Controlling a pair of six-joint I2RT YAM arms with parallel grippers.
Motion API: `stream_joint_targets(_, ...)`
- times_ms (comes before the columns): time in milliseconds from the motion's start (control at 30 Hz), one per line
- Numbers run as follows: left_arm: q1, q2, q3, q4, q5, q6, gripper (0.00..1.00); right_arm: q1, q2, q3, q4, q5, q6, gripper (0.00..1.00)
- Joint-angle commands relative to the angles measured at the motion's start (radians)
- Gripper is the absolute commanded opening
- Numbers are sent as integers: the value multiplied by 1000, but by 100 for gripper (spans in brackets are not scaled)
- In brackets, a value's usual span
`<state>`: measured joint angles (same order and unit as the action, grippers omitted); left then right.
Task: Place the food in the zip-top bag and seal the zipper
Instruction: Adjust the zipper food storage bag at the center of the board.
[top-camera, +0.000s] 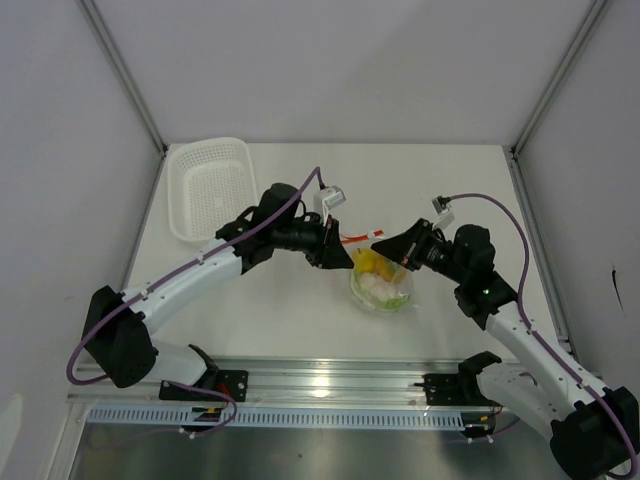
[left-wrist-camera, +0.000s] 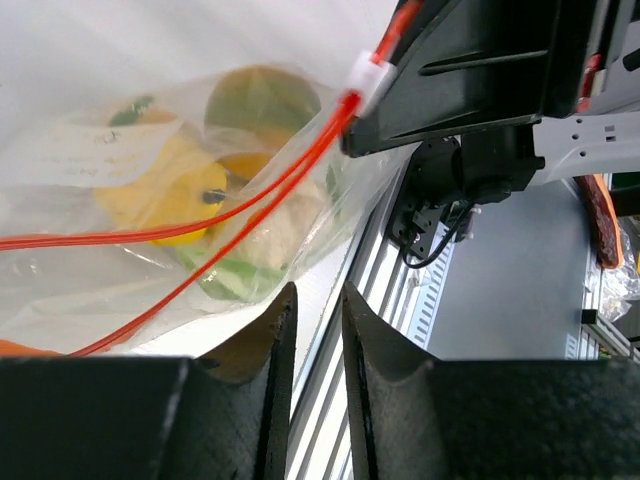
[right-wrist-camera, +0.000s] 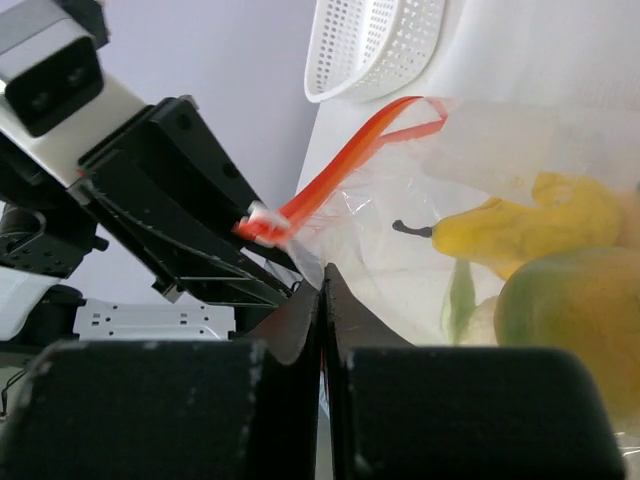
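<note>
The clear zip-top bag (top-camera: 385, 295) lies at the table's middle with the food (top-camera: 378, 270) inside: a yellow pear-shaped fruit (right-wrist-camera: 530, 225), a yellow-green fruit (right-wrist-camera: 575, 310) and a white-green piece. Its orange-red zipper (top-camera: 358, 238) runs between the two grippers. In the left wrist view the zipper's two strips (left-wrist-camera: 280, 170) meet at a white slider (left-wrist-camera: 372, 80) and spread apart away from it. My right gripper (top-camera: 383, 243) is shut on the zipper's edge (right-wrist-camera: 323, 272) by the slider. My left gripper (top-camera: 345, 258) is beside the bag, its jaws (left-wrist-camera: 318, 290) slightly apart and empty.
A white mesh basket (top-camera: 210, 185) stands at the back left and also shows in the right wrist view (right-wrist-camera: 375, 40). The metal rail (top-camera: 320, 380) runs along the near table edge. Grey walls close in the sides and back.
</note>
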<state>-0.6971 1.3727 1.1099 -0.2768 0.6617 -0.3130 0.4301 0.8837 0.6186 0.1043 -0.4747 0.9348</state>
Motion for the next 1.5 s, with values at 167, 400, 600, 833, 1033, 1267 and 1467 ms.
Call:
stream_joint_targets(167,8,-64,-31,76,-19,14,48,-10,-23,12,143,-140,12,0)
stream_joint_targets(400,10,-262,-156,325,-123,22,80,-11,0,-3,159,-249,-33,0)
stream_joint_targets(600,8,-290,-210,384,-25,51,100,-11,41,-31,268,-373,4,0)
stream_joint_targets(833,8,-206,-171,350,85,55,99,-10,69,-14,305,-470,10,0)
stream_joint_targets(1033,7,-153,-194,355,154,9,96,-8,69,0,321,-490,19,0)
stream_joint_targets(1267,8,-138,-170,237,141,31,1,-10,78,56,125,-483,-164,1)
stream_joint_targets(1467,8,-136,-122,169,148,43,1,-2,106,148,-156,-438,-399,32)
